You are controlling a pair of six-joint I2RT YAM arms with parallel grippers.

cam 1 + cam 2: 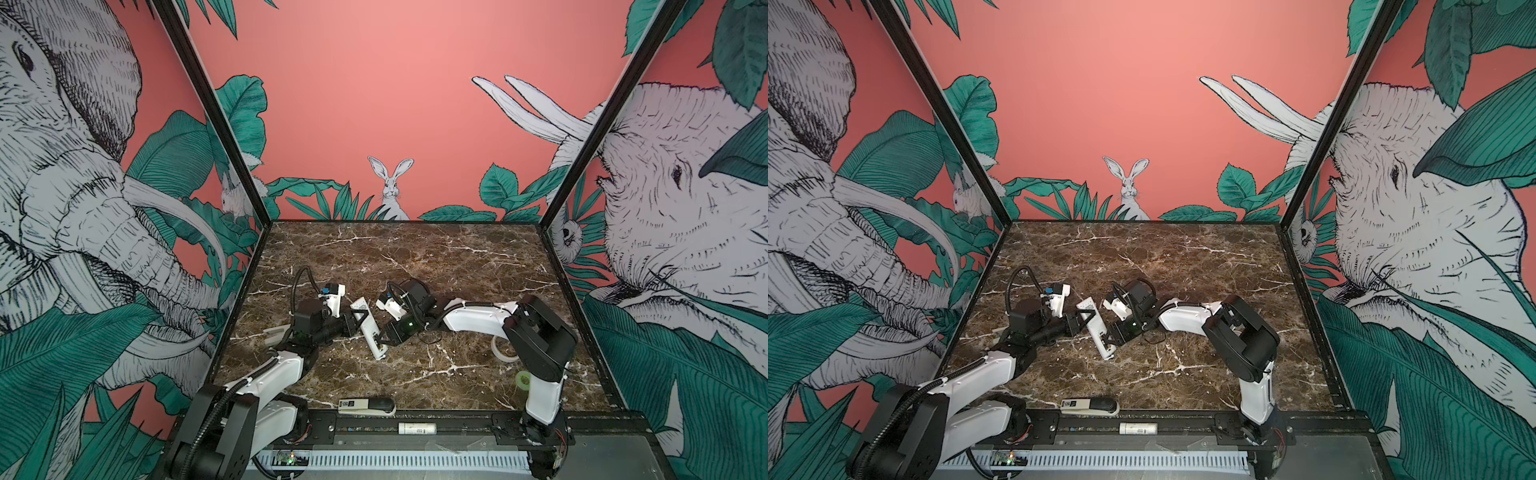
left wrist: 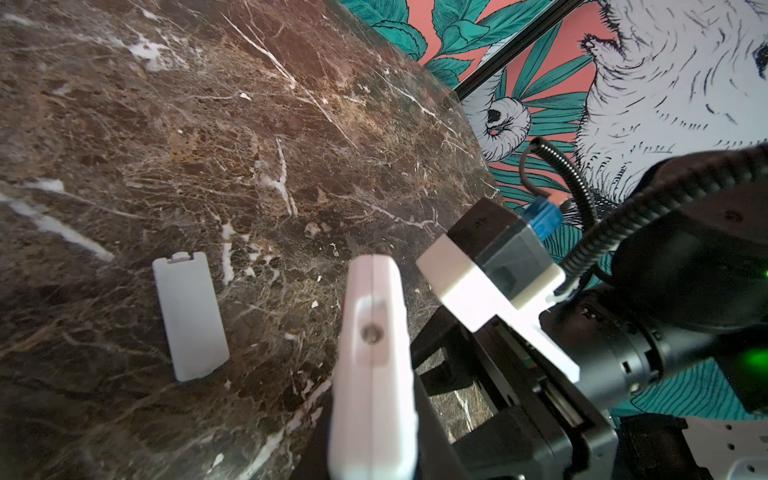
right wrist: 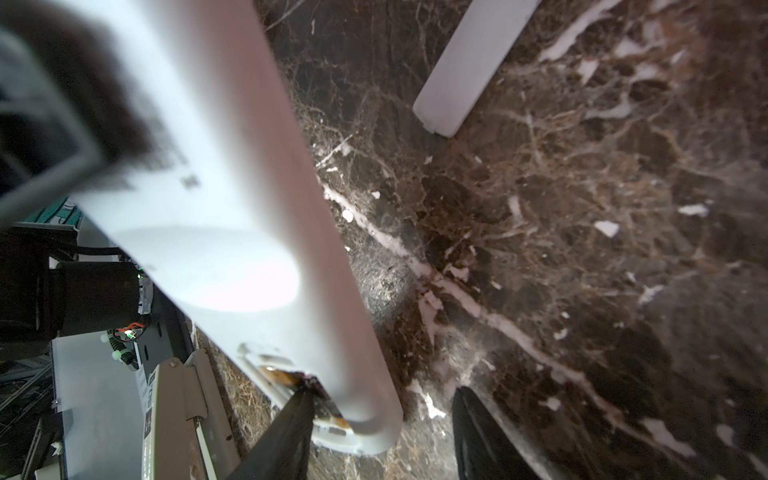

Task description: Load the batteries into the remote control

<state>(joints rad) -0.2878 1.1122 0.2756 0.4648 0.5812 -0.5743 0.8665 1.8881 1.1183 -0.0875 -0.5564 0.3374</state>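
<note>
Dark brown marble veined in white forms the tabletop [image 1: 415, 257], which is enclosed by pink walls [image 1: 374, 104] printed with elephants, a rabbit and green leaves.

Near the middle of the marble, the remote control [image 1: 368, 328] is held lifted and tilted, with its labelled back turned upward. Its far half is pinched firmly by the left gripper [image 1: 358, 316], whose fingers are pressed against the front and back faces. The near end is straddled by the right gripper [image 1: 381, 341], and the same arrangement is shown in both top views. In the right wrist view, one dark finger [image 3: 286, 432] is laid against the remote beside its uncovered battery compartment [image 3: 291, 380]. The other finger [image 3: 478, 436] is kept apart from the remote, with bare marble seen between them, so the jaws are spread rather than clamped. A coppery contact is visible at the compartment's mouth. What lies deeper inside cannot be made out.

The plain white cover [image 2: 189, 316] is left lying flat on the marble, well apart from the remote, on the left arm's side.

A white-and-black stapler [image 1: 365, 406] is placed at the table's near edge, and a white labelled tube [image 1: 417, 428] lies on the black rail just in front of it. A white tape ring [image 1: 495, 347] and a small green tape roll [image 1: 524, 387] are found beside the right arm.
</note>
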